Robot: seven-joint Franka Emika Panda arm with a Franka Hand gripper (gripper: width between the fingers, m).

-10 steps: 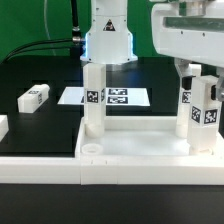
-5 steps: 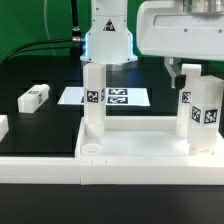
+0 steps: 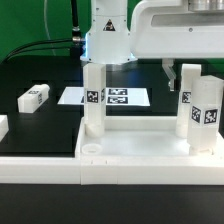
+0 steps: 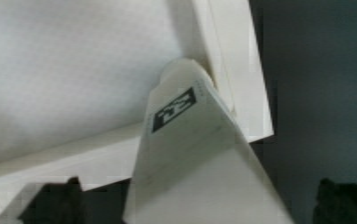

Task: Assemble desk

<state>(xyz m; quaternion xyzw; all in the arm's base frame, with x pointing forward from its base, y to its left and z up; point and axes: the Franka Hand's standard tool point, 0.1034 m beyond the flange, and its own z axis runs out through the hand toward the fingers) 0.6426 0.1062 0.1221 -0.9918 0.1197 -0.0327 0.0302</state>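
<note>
The white desk tabletop lies tray-side up at the front, with a round corner socket. Three tagged white legs stand upright in it: one on the exterior view's left and two on the right. My gripper hangs open around the top of the front right-hand leg. In the wrist view a tagged leg points up between my gripper's dark fingertips, which stand clear of its sides, over the tabletop.
A loose tagged leg lies on the black table at the exterior view's left, and another white part shows at the left edge. The marker board lies behind the tabletop. A long white rail runs along the front.
My gripper has opened wider, coming off the right-hand leg. The leg stays upright in the tabletop.
</note>
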